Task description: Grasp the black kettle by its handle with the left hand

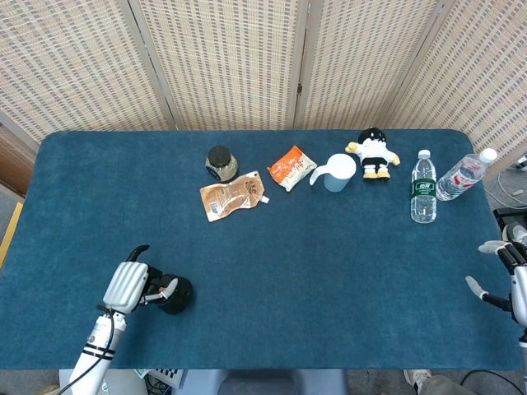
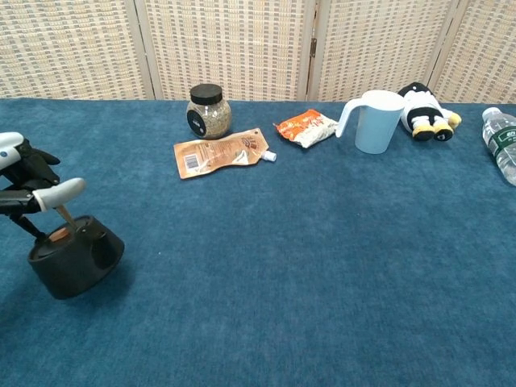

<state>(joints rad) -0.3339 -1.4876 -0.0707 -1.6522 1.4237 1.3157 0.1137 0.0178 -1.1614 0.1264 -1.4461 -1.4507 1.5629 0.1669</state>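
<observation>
Left hand [image 2: 28, 189] sits over the black kettle [image 2: 74, 262] near the table's front-left edge, fingers hooked on its thin handle [image 2: 66, 216]. Kettle tilts; a loose hold could let it swing or slip.
</observation>
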